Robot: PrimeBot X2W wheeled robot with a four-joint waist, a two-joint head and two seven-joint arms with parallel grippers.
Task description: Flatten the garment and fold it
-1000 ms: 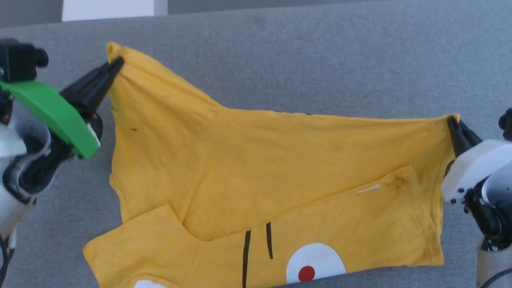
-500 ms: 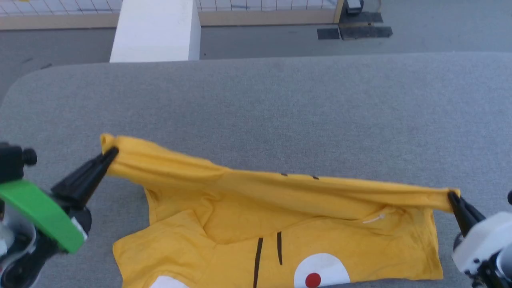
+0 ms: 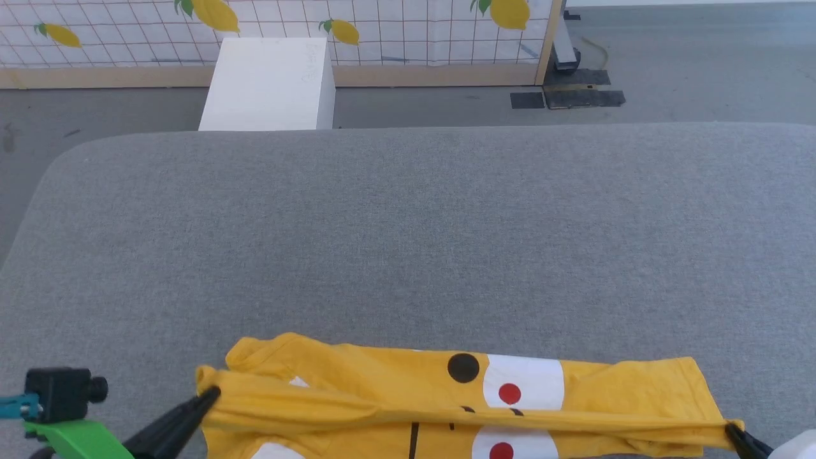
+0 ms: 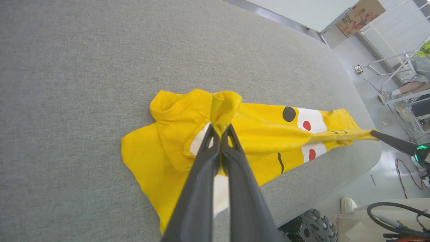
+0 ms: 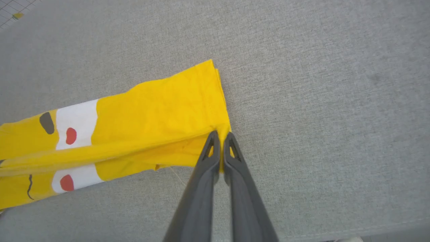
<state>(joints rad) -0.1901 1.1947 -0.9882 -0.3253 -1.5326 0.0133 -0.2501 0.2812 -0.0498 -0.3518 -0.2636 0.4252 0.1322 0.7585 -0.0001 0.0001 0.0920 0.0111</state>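
Note:
The garment [image 3: 382, 389] is a bright yellow T-shirt with white patches, red dots and black marks, lying near the front edge of the grey padded table [image 3: 408, 242]. A taut yellow edge runs between both grippers, held a little above the rest of the cloth. My left gripper [image 3: 213, 395] is shut on its left corner; the left wrist view shows this left gripper [image 4: 221, 129] pinching a bunched fold of the garment [image 4: 262, 131]. My right gripper [image 3: 730, 430] is shut on the right corner, and in its own view the right gripper [image 5: 221, 136] pinches the hem of the garment [image 5: 151, 111].
A white block [image 3: 268, 86] stands on the floor beyond the table's far edge, before a tiled wall panel with lemon prints [image 3: 382, 25]. Dark floor plates [image 3: 567, 95] lie at the back right. A wheeled base [image 4: 312, 227] and cables sit below the table's near edge.
The head camera has tilted up, so the whole picture shifted down. Both grippers have drawn the held edge toward the near side, over the shirt, turning up a printed layer behind it.

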